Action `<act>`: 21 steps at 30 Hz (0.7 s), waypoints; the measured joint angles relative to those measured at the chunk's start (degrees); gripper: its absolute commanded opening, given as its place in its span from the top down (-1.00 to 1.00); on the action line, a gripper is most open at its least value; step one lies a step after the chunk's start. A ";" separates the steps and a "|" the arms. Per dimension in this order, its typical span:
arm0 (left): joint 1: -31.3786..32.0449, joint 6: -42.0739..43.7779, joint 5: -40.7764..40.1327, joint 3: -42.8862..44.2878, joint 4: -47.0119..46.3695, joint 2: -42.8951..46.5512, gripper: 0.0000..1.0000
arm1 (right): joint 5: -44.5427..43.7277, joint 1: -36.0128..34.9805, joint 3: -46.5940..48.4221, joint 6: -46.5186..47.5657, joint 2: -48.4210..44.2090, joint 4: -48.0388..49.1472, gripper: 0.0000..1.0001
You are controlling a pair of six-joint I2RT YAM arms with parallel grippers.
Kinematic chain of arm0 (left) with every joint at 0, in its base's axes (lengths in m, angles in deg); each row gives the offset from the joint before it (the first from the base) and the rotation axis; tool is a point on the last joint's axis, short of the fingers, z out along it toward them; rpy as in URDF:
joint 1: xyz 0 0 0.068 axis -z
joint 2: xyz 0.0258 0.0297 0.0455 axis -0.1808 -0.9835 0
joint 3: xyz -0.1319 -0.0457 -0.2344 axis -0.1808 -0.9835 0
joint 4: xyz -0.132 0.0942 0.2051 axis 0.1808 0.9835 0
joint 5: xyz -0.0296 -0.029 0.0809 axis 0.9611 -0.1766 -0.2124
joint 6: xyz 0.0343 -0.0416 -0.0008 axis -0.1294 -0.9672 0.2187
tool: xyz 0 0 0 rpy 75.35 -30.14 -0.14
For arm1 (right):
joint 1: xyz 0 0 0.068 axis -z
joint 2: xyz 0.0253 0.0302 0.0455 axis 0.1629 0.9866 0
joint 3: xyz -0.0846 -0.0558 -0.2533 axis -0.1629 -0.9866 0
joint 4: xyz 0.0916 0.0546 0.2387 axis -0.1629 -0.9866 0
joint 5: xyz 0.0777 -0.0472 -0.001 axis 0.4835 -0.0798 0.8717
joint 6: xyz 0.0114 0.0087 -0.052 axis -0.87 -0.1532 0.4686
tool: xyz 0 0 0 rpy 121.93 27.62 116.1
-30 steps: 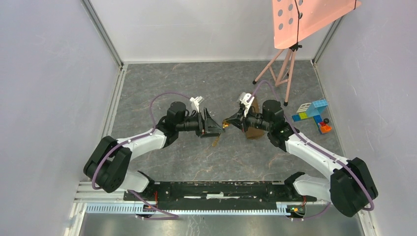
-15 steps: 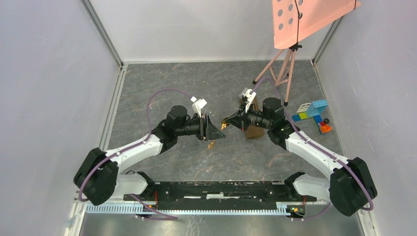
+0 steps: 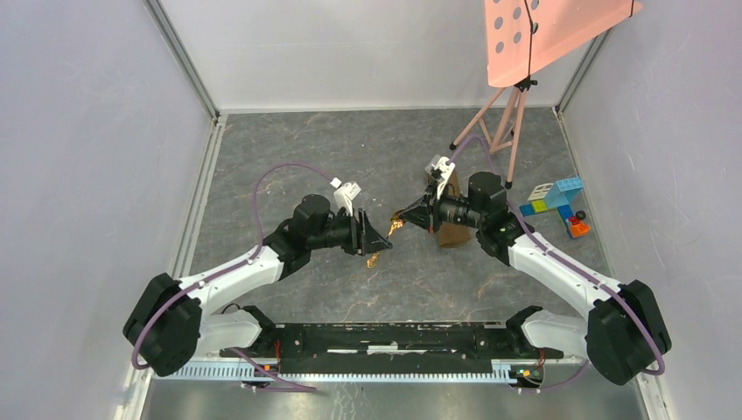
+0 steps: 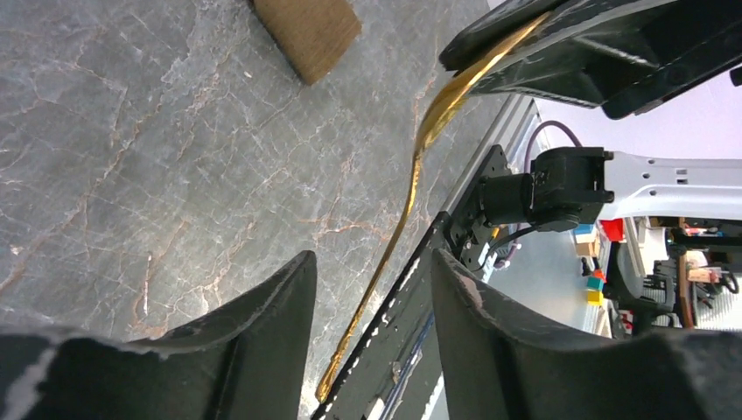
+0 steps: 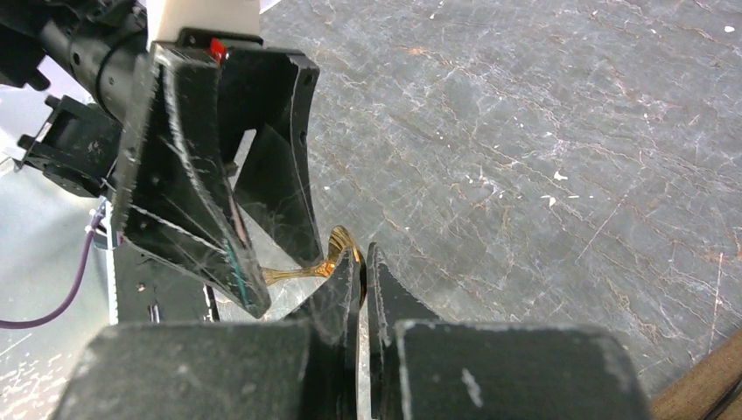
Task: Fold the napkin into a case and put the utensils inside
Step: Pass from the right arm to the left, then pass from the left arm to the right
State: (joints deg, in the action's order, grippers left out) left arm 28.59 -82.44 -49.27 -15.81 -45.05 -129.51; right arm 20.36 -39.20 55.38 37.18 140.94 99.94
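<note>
Scanning from biggest down. Grey marbled worktop (image 3: 289, 157), walled on three sides. Left arm (image 3: 227, 276) and right arm (image 3: 560, 267) both reach in and meet nose to nose near the middle. Pink perforated stand (image 3: 547, 31) on a tripod at the far right corner, not involved.

Case (image 4: 308, 31): brown cloth lying flat on the worktop, folded to a narrow oblong, largely hidden under the right arm in the top view. Only one end shows from the left wrist, so whether its mouth is open I cannot tell. Toy blocks (image 3: 553, 199) sit well apart at the right wall.

Right gripper (image 3: 401, 217): fingers (image 5: 385, 289) pressed together, clamped on the bowl end of the gold spoon (image 4: 411, 188), which is held up off the worktop with its handle hanging down towards the left side. Left gripper (image 3: 378, 241): fingers (image 4: 262, 306) apart, straddling the handle with a gap on both sides; no contact visible.

Judgement: folding looks done. An arm-to-arm handover of the spoon seems in hand, not completed. Only the black utensil is in the case. Black utensil found only in part, in the right wrist view.
</note>
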 measured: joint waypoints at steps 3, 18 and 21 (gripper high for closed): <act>0.04 0.04 0.57 -0.02 0.22 -0.98 0.62 | 0.04 0.00 0.00 -1.44 0.00 0.79 0.79; 6.29 7.08 -20.22 1.79 11.65 3.15 0.95 | -23.28 -6.01 -4.87 -23.06 -3.82 -0.50 -0.26; 6.86 7.72 -22.40 2.75 12.52 3.17 0.95 | -25.90 -8.83 -4.61 -24.94 -2.32 -0.48 -0.26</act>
State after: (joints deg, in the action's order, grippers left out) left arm 35.45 -74.72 -71.68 -13.06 -32.52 -126.34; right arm -5.54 -48.03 50.77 12.24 138.62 99.46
